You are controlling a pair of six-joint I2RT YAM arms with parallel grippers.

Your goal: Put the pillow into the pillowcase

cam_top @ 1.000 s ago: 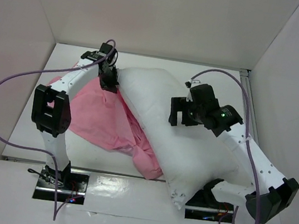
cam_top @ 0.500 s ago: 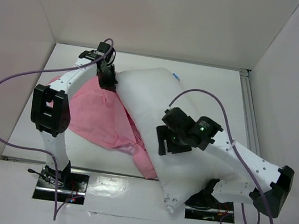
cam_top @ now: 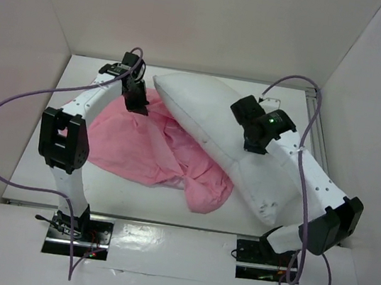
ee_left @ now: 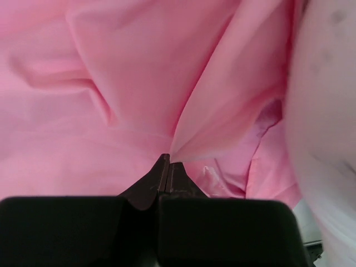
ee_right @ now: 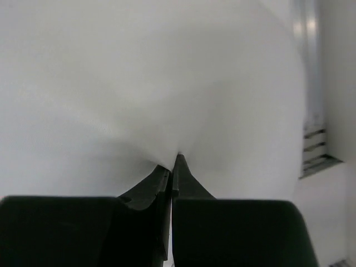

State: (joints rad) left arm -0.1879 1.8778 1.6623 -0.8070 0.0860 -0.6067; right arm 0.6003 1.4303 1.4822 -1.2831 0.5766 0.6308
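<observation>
Across the white table (cam_top: pixel 125 194), from 12 o'clock down toward 4 o'clock, you have the large white stuffed fabric pillow (cam_top: pixel 203 105) lying slantwise, its 9 o'clock side overlapping the crumpled shiny pink satin pillowcase (cam_top: pixel 129 148). Your right gripper (ee_right: pixel 173 159) is pinched tight on a tuft of the pillow's top. Your left gripper (ee_left: pixel 167 162), at 10 o'clock, is clamped on a pillowcase fold.
</observation>
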